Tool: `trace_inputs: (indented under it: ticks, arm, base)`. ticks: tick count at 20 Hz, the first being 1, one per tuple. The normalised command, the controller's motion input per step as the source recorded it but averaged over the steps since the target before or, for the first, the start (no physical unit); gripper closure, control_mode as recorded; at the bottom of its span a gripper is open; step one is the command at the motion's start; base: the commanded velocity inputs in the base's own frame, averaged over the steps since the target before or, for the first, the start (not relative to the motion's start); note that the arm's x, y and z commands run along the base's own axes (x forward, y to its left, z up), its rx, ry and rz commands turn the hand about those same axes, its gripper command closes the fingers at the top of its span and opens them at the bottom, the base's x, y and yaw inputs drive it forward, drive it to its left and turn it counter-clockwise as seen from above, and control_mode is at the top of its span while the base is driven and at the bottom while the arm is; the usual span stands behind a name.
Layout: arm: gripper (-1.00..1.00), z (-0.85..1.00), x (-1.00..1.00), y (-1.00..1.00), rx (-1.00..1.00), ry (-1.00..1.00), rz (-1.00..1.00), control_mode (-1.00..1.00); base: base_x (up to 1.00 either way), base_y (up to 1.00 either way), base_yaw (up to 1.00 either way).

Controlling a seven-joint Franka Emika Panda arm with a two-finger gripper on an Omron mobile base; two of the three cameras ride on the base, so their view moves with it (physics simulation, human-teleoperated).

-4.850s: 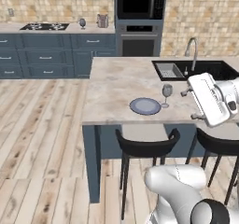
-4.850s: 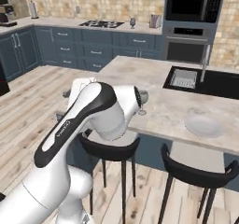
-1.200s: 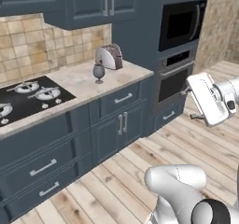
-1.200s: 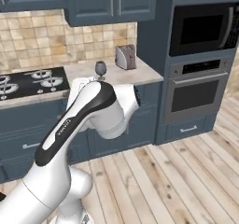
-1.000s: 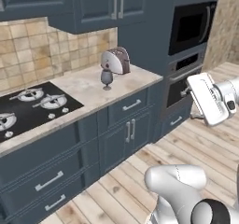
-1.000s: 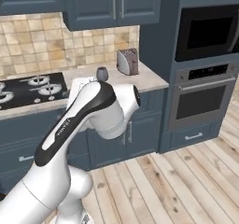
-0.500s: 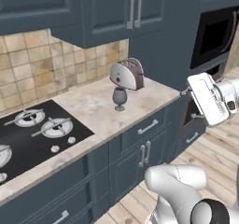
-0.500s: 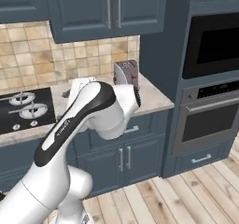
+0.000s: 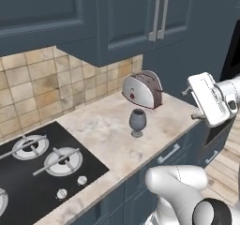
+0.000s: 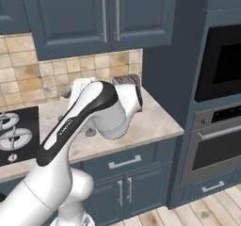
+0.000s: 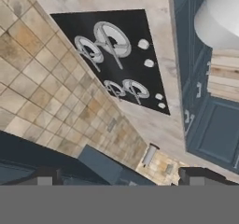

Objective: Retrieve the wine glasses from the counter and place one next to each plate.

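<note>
While gripper (image 11: 116,177) is wide, dark goblet (image 9: 137,122) stands by toaster (image 9: 142,90); no writing legible.

Middle of the left base view: bare counter (image 9: 105,135) lies open around the dark goblet (image 9: 137,121) on its near and left sides; the toaster (image 9: 142,89) stands just behind it, upper right; the hob (image 9: 42,165) fills the lower left; wall cabinets (image 9: 117,20) overhang the back, limiting height there.
</note>
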Motion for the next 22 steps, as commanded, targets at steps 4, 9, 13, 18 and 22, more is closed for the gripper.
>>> trace_inputs:
  ticks: [4, 9, 13, 18, 22]
  arm:
    - [-1.0, 0.0, 0.0, 0.0, 0.0, 0.0, 0.0, 1.0]
    - [-1.0, 0.0, 0.0, 0.0, 0.0, 0.0, 0.0, 1.0]
    - [-1.0, 0.0, 0.0, 0.0, 0.0, 0.0, 0.0, 1.0]
    - [-1.0, 0.0, 0.0, 0.0, 0.0, 0.0, 0.0, 1.0]
    - [-1.0, 0.0, 0.0, 0.0, 0.0, 0.0, 0.0, 1.0]
  base:
    - [0.85, 0.01, 0.08]
    - [0.71, 0.0, 0.1]
    - [0.59, -0.01, 0.26]
    - [0.52, -0.02, 0.31]
    - [0.62, 0.0, 0.28]
